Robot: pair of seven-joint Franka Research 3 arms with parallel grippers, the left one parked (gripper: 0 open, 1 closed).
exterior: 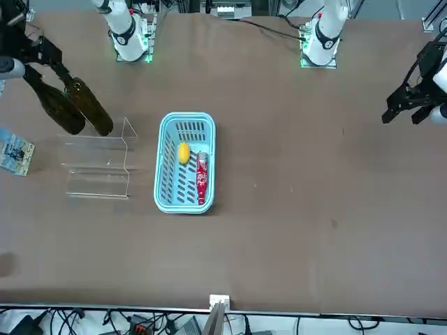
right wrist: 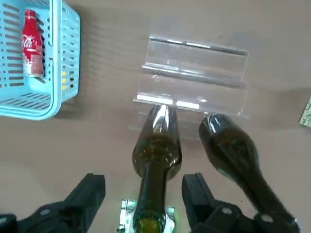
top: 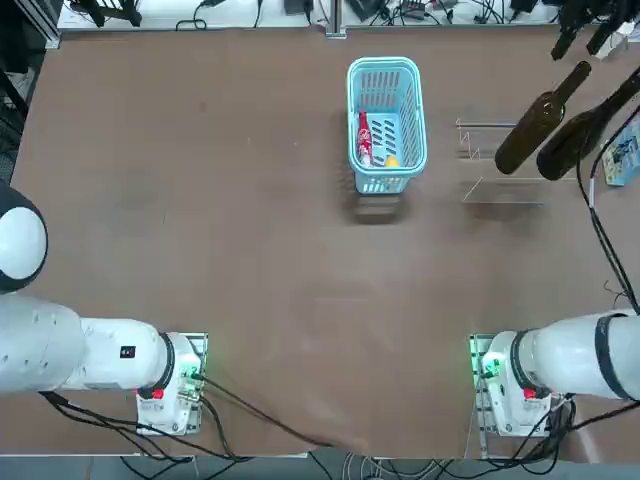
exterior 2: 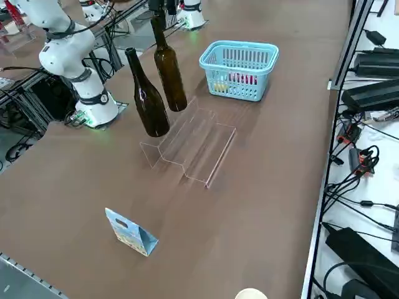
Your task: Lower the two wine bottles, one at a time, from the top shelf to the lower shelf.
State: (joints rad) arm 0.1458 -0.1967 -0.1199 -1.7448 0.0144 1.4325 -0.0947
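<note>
Two wine bottles [top: 532,132] [top: 575,145], slim and dark olive-brown, stand side by side on the top shelf [exterior 2: 198,115] of a clear acrylic stand [top: 500,190] in the top view. The right gripper [top: 582,42] is near the neck of the bottle closer to the light blue basket [top: 409,182]. That basket sits left of the stand, well apart from it, and holds a small red bottle [top: 365,140] and a yellow item [top: 391,161]. On the stand's other side is a small printed carton [top: 622,155].

In the front view, which faces the robot, the basket appears to the right of the stand and the carton to its left. The gripper is level with the bottle necks.

The right side view shows the stand's stepped shape (its edges are thin bright lines). Both bottles are upright at its higher end, and the lower shelf [exterior 2: 211,149] steps down beside them. The gripper is only partly visible, at the top edge.

The right wrist view shows the gripper's black fingers [right wrist: 87,199] spread wide, one on each side of the bottle nearer the basket, with space between them and its neck. The other bottle is outside that gap.
</note>
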